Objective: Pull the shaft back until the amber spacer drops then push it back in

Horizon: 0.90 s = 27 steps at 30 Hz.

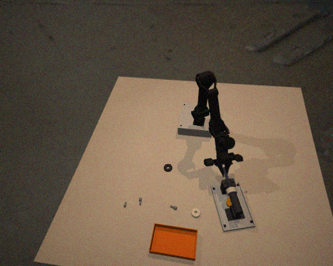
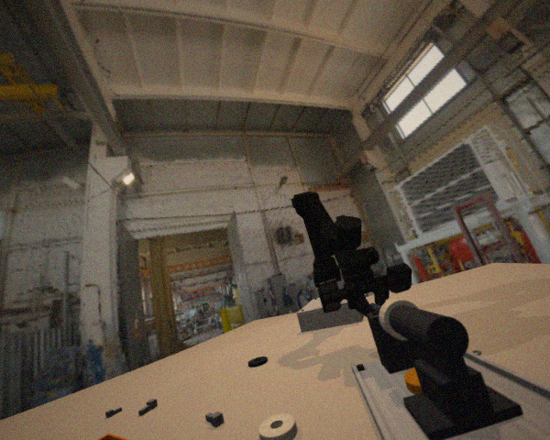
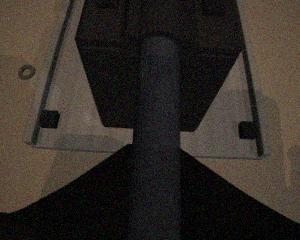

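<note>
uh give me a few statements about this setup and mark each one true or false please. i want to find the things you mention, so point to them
1. The gripper (image 1: pixel 224 173) is closed on the shaft (image 1: pixel 226 173) (image 3: pixel 157 130). True.
2. The amber spacer (image 1: pixel 228 202) (image 2: pixel 412 380) lies inside the orange tray (image 1: pixel 173 255). False: it is down on the grey base plate (image 1: pixel 220 211) (image 2: pixel 375 407) (image 3: pixel 85 110), beneath the dark cylinder (image 1: pixel 236 204) (image 2: pixel 432 331).
3. A black ring (image 1: pixel 166 166) (image 2: pixel 257 361) lies on the table, off the base plate. True.
4. The loose white ring (image 1: pixel 192 213) (image 2: pixel 268 430) sits on the base plate. False: it lies on the table beside the plate.
5. The tray holds three bolts. False: the bolts lie on the table outside it.
</note>
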{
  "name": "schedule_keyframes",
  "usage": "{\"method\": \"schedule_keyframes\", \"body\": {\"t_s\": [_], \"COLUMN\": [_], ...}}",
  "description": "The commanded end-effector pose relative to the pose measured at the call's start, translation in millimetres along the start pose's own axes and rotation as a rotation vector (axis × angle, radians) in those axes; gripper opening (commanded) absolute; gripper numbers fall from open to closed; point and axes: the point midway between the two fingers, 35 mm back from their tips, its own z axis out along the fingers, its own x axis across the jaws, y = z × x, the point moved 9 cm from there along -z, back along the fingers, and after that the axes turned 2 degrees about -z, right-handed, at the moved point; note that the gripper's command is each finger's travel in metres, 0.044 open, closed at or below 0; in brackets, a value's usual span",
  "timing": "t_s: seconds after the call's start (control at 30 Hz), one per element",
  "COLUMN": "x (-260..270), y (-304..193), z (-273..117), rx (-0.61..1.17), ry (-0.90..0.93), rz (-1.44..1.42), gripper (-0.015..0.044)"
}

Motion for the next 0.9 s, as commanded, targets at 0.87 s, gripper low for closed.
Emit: {"method": "schedule_keyframes", "body": {"t_s": [0.87], "x": [0.0], "y": [9.6], "z": [8.2], "rx": [-0.005], "ry": [0.003], "rz": [-0.002], "gripper": [0.0000]}}
